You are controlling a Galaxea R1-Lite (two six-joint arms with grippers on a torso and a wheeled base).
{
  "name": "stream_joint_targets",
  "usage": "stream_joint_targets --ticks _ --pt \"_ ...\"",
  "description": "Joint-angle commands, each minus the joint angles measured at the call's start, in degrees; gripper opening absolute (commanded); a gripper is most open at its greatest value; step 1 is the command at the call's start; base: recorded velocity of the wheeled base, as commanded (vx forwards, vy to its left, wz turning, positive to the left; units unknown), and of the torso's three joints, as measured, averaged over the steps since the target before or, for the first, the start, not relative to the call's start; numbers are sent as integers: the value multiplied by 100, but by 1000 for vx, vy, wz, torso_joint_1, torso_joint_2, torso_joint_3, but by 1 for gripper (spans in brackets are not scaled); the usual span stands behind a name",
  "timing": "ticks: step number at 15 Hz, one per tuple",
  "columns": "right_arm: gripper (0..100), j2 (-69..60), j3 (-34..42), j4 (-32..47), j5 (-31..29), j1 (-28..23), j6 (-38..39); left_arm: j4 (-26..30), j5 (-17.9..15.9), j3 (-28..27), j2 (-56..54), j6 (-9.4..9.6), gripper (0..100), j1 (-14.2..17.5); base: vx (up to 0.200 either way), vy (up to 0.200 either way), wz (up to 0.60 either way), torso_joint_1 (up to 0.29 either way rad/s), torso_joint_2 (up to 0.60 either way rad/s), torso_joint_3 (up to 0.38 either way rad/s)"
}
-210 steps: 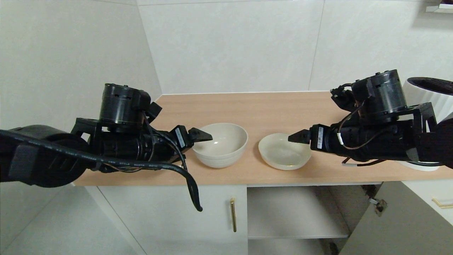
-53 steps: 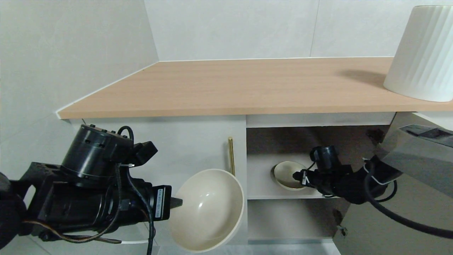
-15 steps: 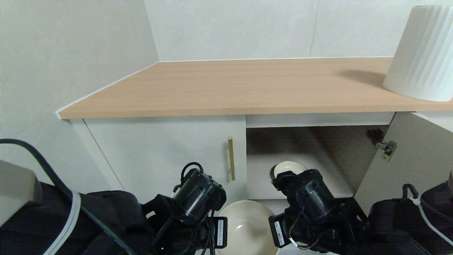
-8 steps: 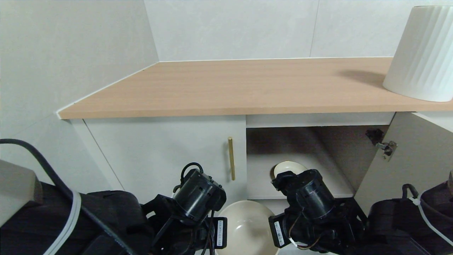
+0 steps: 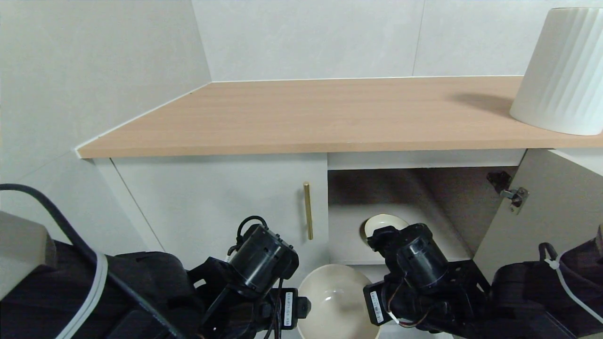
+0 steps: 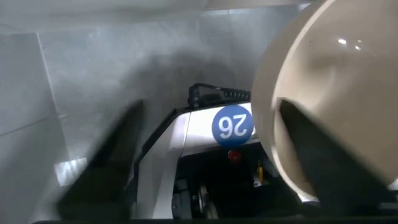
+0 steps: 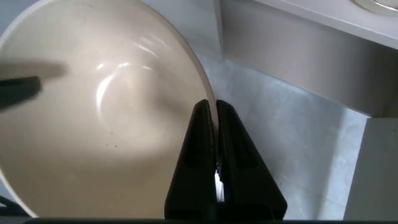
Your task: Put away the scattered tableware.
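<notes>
A large cream glazed ceramic bowl [image 5: 337,306] hangs low before the open cabinet, its rim pinched by the right gripper [image 7: 214,107]. A smaller, shallow pale bowl [image 5: 384,222] sits upright on the cabinet shelf [image 5: 348,238].

The bowl [image 5: 337,306] looks like glazed ceramic — smooth and glossy. The countertop [image 5: 306,113] has a matt wood grain; the door handle [image 5: 307,210] is shiny golden metal.

Head camera looks down; close wrist cameras share bowl [image 5: 337,303].
</notes>
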Motion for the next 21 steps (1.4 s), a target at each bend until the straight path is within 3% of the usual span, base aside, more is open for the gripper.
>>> stream_joint_targets --ticks 1,4,11,16,21 --pt "0 11 3 -29 31 -8 4 -52 -30 -6 -11 -5 100 -4 0 0 0 0 0 0" --pt "0 90 29 24 31 -140 -40 -52 -30 -6 -11 -5 100 -4 0 0 0 0 0 0" --pt "0 899 -630 366 14 -1572 21 -52 -30 3 -37 -5 100 -4 0 0 0 0 0 0" --pt "0 1075 -1228 331 -4 -1898 1085 -44 -30 3 -46 -5 100 -4 0 0 0 0 0 0" --pt "0 1602 -1773 -11 -672 -2267 1682 -44 -21 3 -46 4 100 -4 0 0 0 0 0 0"
